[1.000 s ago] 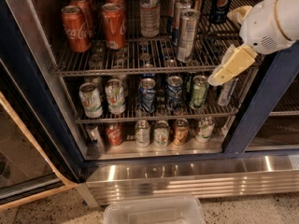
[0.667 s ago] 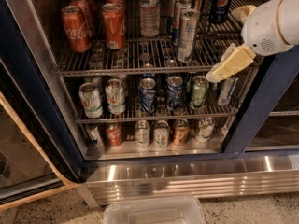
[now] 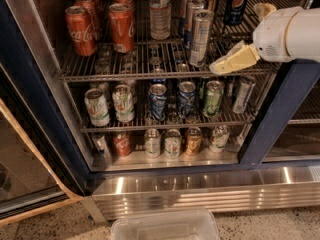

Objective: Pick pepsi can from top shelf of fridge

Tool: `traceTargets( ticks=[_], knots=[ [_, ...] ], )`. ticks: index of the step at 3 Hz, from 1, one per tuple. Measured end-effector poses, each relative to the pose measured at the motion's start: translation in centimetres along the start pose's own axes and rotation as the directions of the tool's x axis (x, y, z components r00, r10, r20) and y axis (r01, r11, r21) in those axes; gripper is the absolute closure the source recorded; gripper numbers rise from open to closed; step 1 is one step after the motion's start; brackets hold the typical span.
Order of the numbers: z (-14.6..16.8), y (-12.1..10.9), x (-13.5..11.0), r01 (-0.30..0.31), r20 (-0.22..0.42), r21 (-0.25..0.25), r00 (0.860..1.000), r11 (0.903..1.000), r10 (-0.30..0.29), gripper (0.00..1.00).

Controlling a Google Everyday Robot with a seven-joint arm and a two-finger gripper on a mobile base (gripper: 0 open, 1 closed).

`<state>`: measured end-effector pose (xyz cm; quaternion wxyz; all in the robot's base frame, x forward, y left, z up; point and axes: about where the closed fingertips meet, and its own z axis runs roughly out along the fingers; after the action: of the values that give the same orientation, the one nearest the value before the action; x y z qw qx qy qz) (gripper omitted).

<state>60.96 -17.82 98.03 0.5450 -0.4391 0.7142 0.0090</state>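
The pepsi can (image 3: 236, 4) is dark navy with a round logo and stands upright at the back right of the top shelf (image 3: 150, 76), a chrome wire rack in the fridge (image 3: 280, 109). My gripper (image 3: 235, 38) reaches in from the right, just in front of and below the can, without touching it. It is open and empty. One cream finger (image 3: 232, 60) points down-left over the shelf's front rail, and the other finger (image 3: 263, 9) shows above the white wrist, right of the can.
Red Coca-Cola cans (image 3: 80, 29) stand at the shelf's left, a water bottle (image 3: 160, 11) and tall slim silver cans (image 3: 200, 31) in the middle, close to the pepsi can. Two lower racks hold several cans. The glass door (image 3: 20, 159) hangs open at left. A clear bin (image 3: 165, 226) lies on the floor.
My gripper has shifted a little left, to the top shelf's front rail. The cans have not moved.
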Motion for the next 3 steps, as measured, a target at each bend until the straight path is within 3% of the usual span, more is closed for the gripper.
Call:
traceTargets(
  ticks=[1,2,3],
  knots=[
    [-0.03,-1.36,-0.77,0.001,0.021,0.055,1.0,0.9985,-0.002,0.0],
    [-0.03,-1.36,-0.77,0.001,0.021,0.055,1.0,0.9985,-0.002,0.0],
    [0.69,-1.88,-0.99,-0.036,0.051,0.099,0.998,0.9945,0.031,0.0]
  ],
)
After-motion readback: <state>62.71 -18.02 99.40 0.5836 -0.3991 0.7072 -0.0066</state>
